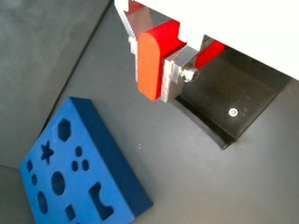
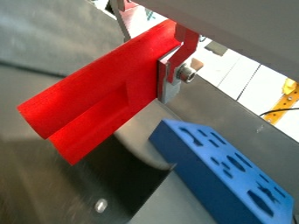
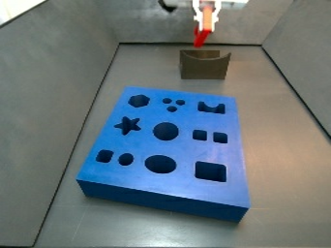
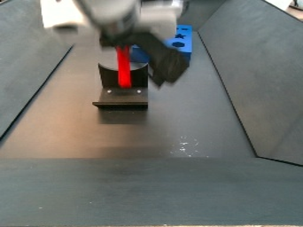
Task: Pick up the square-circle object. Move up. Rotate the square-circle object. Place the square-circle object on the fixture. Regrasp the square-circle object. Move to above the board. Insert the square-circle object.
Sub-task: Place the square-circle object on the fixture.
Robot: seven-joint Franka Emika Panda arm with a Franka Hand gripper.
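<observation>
The two-finger silver-plated gripper (image 1: 176, 63) is clenched on the small bright red flat square-circle object (image 1: 152, 59), hanging it at a slant just above the dark grey-olive blocky fixture (image 3: 204, 64). The thick blue cut-out board (image 3: 165, 145) lies toward six o'clock of it in a side view.

The gripper (image 3: 203, 19) hangs at the far end of the work area, pointing down at a slant. Its two silver fingers (image 1: 177, 72) are closed on the square-circle object (image 1: 151, 61), which slants between them in one side view.
</observation>
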